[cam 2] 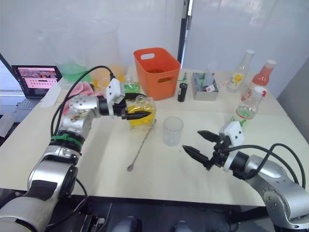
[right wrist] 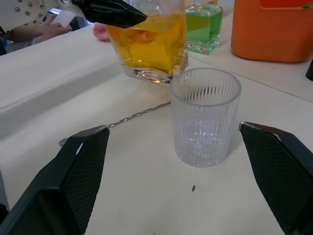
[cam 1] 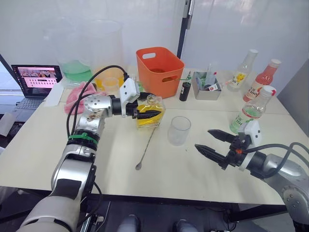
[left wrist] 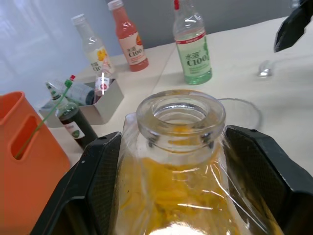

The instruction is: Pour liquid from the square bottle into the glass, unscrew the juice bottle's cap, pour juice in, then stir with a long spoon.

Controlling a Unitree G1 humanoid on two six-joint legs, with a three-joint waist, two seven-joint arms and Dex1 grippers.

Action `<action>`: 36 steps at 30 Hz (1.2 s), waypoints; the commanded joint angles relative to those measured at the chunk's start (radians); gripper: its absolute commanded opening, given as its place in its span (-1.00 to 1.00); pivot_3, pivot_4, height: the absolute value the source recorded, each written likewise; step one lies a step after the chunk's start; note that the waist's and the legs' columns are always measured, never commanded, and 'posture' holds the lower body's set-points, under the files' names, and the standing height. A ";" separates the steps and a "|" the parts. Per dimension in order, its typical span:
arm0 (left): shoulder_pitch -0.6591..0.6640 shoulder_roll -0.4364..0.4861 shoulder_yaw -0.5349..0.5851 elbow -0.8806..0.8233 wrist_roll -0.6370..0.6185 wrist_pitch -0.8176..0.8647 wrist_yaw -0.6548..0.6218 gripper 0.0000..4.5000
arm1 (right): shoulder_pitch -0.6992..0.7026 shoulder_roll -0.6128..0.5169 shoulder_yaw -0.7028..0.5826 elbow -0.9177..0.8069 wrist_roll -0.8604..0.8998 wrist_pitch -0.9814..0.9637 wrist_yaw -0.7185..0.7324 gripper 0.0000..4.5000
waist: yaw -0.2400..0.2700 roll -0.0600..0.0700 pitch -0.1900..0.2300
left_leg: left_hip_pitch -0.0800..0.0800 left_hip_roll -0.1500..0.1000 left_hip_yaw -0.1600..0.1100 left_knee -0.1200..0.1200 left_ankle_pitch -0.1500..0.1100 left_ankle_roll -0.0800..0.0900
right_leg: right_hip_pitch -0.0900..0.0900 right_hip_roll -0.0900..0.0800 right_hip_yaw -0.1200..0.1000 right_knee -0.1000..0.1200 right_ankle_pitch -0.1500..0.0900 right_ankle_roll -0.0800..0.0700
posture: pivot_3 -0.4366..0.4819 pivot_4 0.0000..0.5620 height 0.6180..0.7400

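Observation:
My left gripper (cam 1: 153, 114) is shut on the square bottle (cam 1: 150, 112), its black fingers (left wrist: 98, 186) pressing both sides. The bottle is upright with yellow liquid and an open mouth (left wrist: 181, 115); its base is well clear of the table. The glass (cam 1: 179, 130) stands empty just right of it. My right gripper (cam 1: 203, 138) hovers open to the right of the glass, pointing at it without touching. The long spoon (cam 1: 145, 150) lies on the table in front of the bottle. The juice bottle (cam 1: 251, 110), cap (cam 1: 269, 90) on, stands behind my right arm.
An orange basket (cam 1: 159, 65) sits behind the bottle, with a green square bottle (right wrist: 203, 27) beside it. A grey tray (cam 1: 206, 87), a dark small bottle (cam 1: 184, 90), a yellow-label bottle (cam 1: 243, 70) and a pink bottle (cam 1: 264, 77) line the back right. Large jugs (cam 1: 77, 53), a laptop (cam 1: 36, 82) and a person's hand (right wrist: 39, 32) occupy the back left.

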 commanded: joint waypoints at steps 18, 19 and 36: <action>-0.253 -0.138 -0.195 0.377 0.554 -0.605 0.820 0.31 | 0.052 0.062 -0.058 -0.155 0.069 -0.001 -0.157 0.99 | -0.003 -0.002 0.001 | -0.001 -0.001 0.000 0.000 0.000 0.000 | -0.001 0.000 0.000 0.001 0.000 0.000 | -0.05 -0.47 0.99; -0.252 -0.138 -0.207 0.381 0.571 -0.612 0.836 0.31 | 0.054 0.062 -0.059 -0.160 0.073 0.000 -0.163 0.99 | -0.003 -0.002 0.001 | 0.000 -0.001 0.000 0.000 0.000 0.000 | -0.001 0.000 0.000 0.001 0.000 0.000 | -0.05 -0.47 0.99; -0.284 -0.124 -0.409 0.402 0.862 -0.653 1.235 0.31 | 0.068 0.065 -0.060 -0.206 0.131 -0.005 -0.239 0.99 | -0.003 -0.002 0.001 | 0.000 -0.001 0.000 0.000 0.000 0.000 | -0.001 0.000 0.000 0.002 0.000 0.001 | -0.05 -0.47 0.99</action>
